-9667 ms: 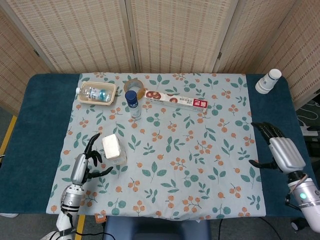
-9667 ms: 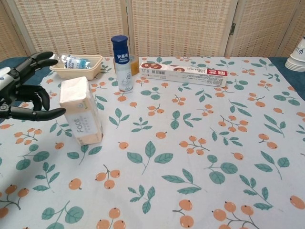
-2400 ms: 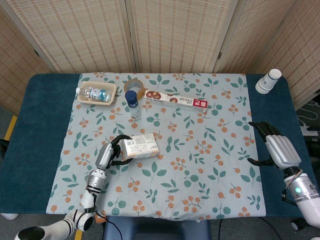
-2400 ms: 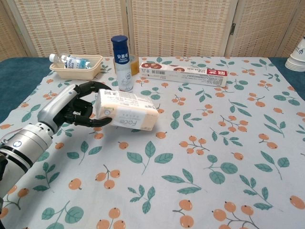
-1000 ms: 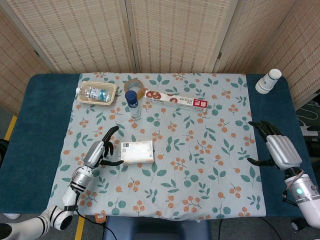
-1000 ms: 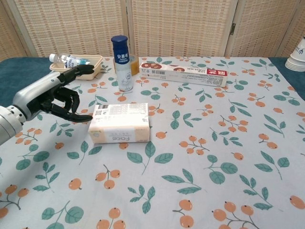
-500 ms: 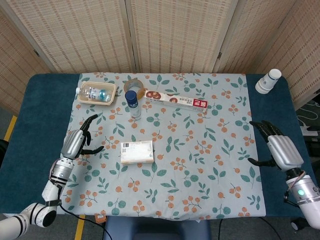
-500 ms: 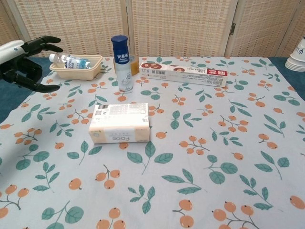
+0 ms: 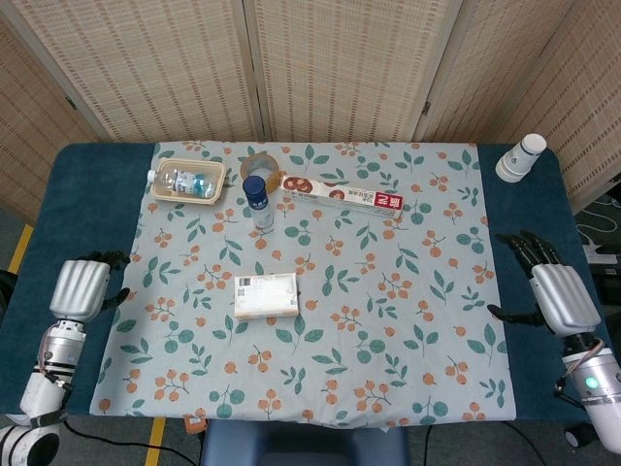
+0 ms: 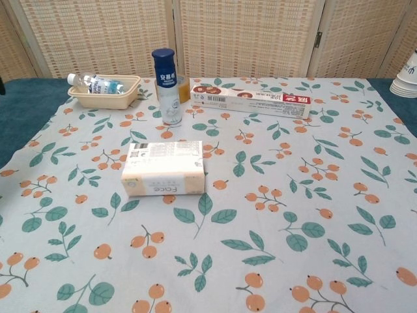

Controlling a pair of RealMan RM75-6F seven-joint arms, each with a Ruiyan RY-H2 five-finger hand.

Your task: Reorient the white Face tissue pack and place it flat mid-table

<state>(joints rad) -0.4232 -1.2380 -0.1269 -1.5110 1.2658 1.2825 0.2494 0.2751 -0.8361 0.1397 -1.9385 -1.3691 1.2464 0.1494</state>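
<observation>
Face tissue pack (image 9: 266,295) flat mid-table — both hands apart, empty.

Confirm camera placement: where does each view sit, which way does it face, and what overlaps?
Head view: high above the near edge, looking steeply down on the whole leaf-print tablecloth; left hand and right hand show at its sides.
Chest view: low at the near edge, looking across the table toward the woven screens; no hand shows.
Shared: white Face tissue pack lying flat, blue-capped bottle, long red-and-white box.
</observation>
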